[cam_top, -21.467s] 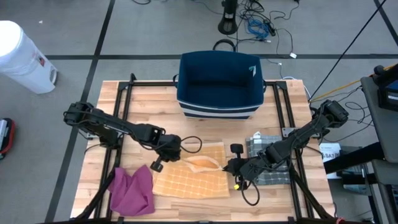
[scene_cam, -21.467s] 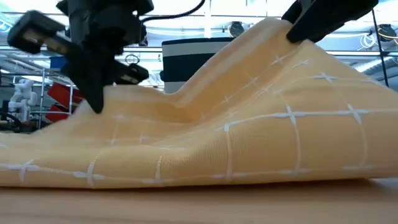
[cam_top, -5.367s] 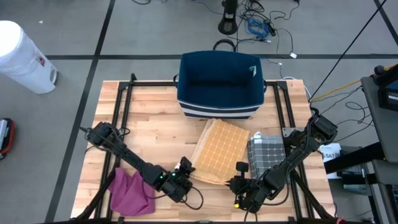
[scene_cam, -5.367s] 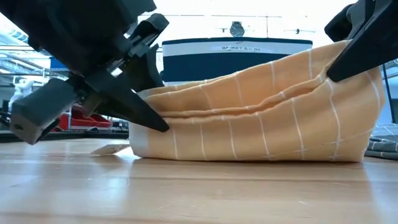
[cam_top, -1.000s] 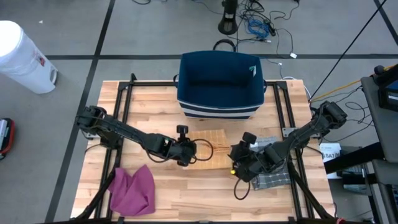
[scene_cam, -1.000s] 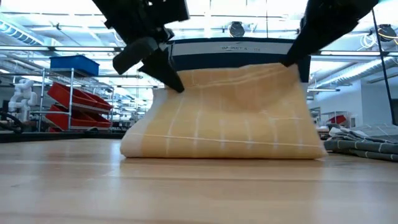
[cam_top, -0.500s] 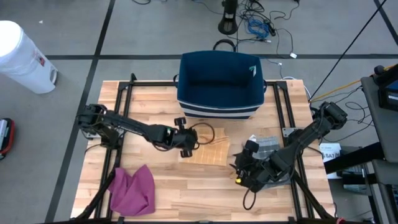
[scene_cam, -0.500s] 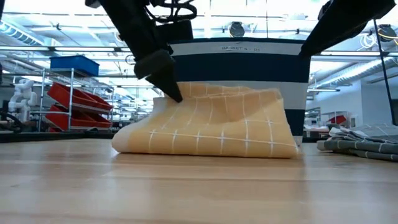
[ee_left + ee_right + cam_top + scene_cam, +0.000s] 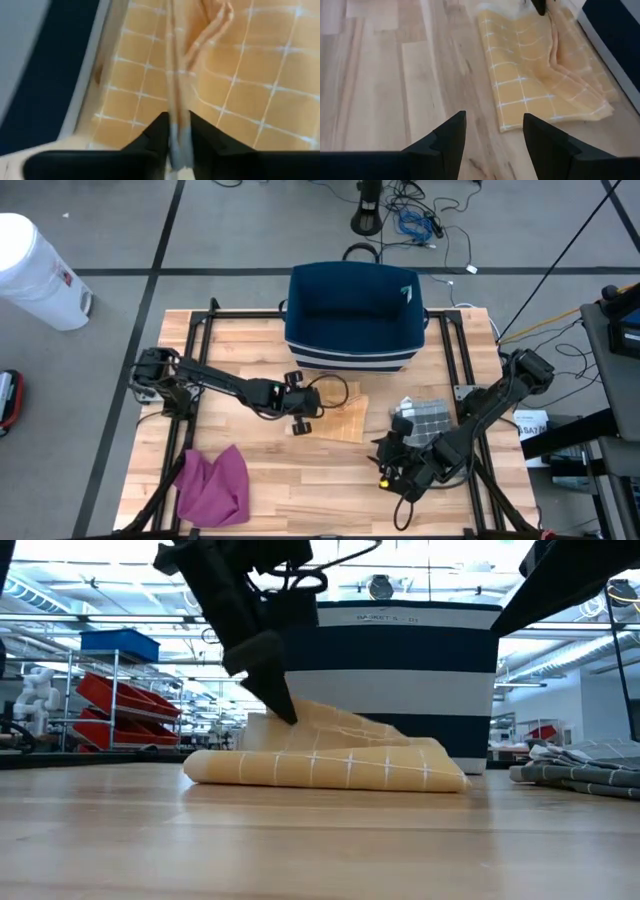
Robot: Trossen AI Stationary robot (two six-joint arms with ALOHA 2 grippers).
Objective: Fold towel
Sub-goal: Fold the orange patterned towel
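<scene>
Towel, an orange-yellow waffle cloth with a white grid (image 9: 337,420), lies folded into a small flat packet on the wooden slat table (image 9: 250,355), just in front of the navy fabric basket with white stripes (image 9: 354,315). In the low view the packet (image 9: 325,762) rests on the boards with its upper layers slightly rumpled and raised toward the basket side.

The left gripper (image 9: 298,408) sits at the packet's left edge. Its wrist view shows a thin fold of cloth (image 9: 178,135) running between the two dark fingers (image 9: 156,131), which stand close together around it; whether they are pinching or letting go cannot be told. The right gripper (image 9: 392,463) hovers over bare table nearer the front edge, apart from the towel, its jaws spread and empty in its own wrist view (image 9: 493,131).

The fold itself looks essentially done, and the step in hand is judged to be the release. The next move likely calls for the left fingers to part fully and lift away without dragging the top layer, then perhaps a press to flatten the rumpled side.

A grey checked cloth (image 9: 428,420) and a crumpled magenta cloth (image 9: 212,483) lie elsewhere on the table.
</scene>
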